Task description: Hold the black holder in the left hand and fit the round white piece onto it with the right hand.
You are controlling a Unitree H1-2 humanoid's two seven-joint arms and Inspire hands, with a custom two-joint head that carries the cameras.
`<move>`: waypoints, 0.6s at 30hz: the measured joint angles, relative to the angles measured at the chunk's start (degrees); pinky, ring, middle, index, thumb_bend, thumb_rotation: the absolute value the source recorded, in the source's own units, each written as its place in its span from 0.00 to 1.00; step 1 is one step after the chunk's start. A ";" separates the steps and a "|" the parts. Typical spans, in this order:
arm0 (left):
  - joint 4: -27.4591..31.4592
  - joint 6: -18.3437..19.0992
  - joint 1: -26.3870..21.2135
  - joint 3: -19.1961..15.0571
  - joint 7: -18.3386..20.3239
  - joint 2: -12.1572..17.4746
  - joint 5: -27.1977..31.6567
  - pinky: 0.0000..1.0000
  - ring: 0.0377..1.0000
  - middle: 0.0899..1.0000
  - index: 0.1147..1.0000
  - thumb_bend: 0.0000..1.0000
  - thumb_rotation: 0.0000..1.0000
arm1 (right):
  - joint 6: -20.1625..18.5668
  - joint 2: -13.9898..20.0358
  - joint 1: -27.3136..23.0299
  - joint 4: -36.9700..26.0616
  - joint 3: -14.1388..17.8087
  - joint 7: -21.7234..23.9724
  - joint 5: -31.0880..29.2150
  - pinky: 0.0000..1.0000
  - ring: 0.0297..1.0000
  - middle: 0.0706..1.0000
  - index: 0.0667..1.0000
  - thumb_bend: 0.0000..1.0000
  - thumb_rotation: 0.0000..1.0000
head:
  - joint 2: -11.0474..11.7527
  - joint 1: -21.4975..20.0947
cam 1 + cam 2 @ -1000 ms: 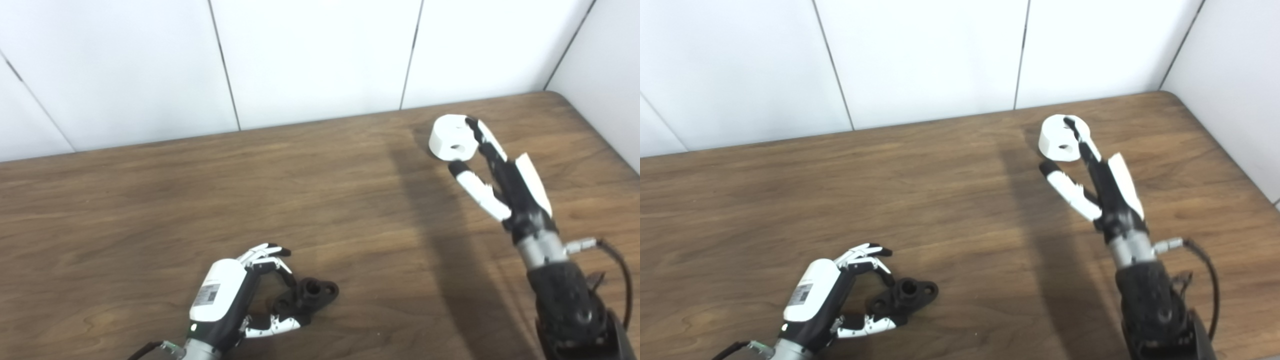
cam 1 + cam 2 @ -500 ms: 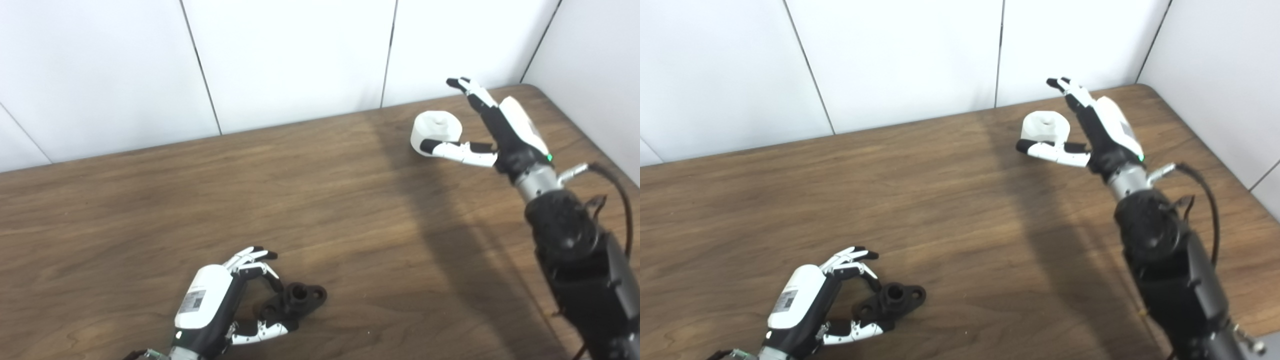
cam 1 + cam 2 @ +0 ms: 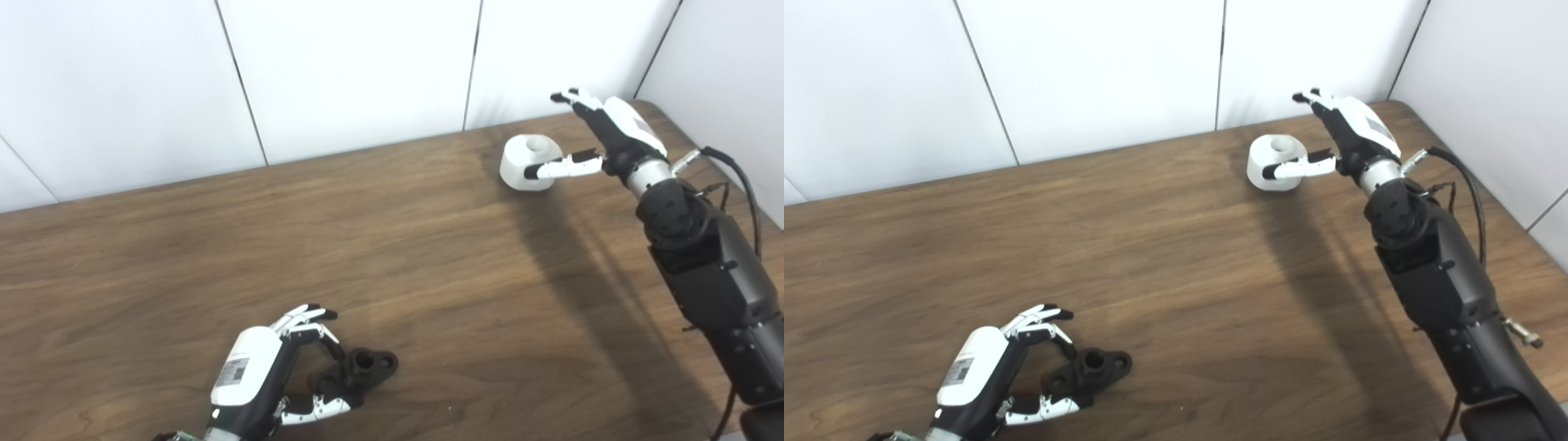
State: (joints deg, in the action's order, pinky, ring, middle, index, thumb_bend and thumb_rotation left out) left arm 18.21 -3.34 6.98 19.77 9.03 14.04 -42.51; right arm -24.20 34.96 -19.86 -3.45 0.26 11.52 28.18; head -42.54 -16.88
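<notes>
The black holder (image 3: 362,370) lies flat on the wooden table (image 3: 429,257) near the front edge, its socket facing up. My left hand (image 3: 263,375) holds it between thumb and fingers. Its fingers curve over the holder's left end and its thumb reaches under the near side. At the far right corner the round white piece (image 3: 520,163) sits flat with its hole upward. My right hand (image 3: 612,131) is open there. Its thumb lies across the piece's front face, and its fingers stretch out above and behind the piece without touching it.
White wall panels (image 3: 355,73) close off the table's far edge, and a side wall (image 3: 723,67) closes the right edge close to my right hand. A black cable (image 3: 732,168) loops off the right wrist.
The white piece, tipped up at my right fingertips a second ago, now lies flat. My right hand has rolled and spread, moving toward the far corner. The camera has shifted; the left hand has stayed put.
</notes>
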 measured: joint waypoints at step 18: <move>1.45 2.03 0.49 0.26 0.68 -0.59 -0.90 0.76 0.87 0.79 0.42 0.51 0.05 | -0.24 1.47 -3.55 8.74 -4.34 1.28 1.05 1.00 1.00 0.94 0.86 0.85 0.40 | -0.70 -0.18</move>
State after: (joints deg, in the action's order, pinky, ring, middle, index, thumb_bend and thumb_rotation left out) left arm 19.66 -1.30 7.47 20.03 9.70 13.45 -43.41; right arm -24.44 36.43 -23.41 5.29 -4.08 12.80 29.23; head -43.24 -17.05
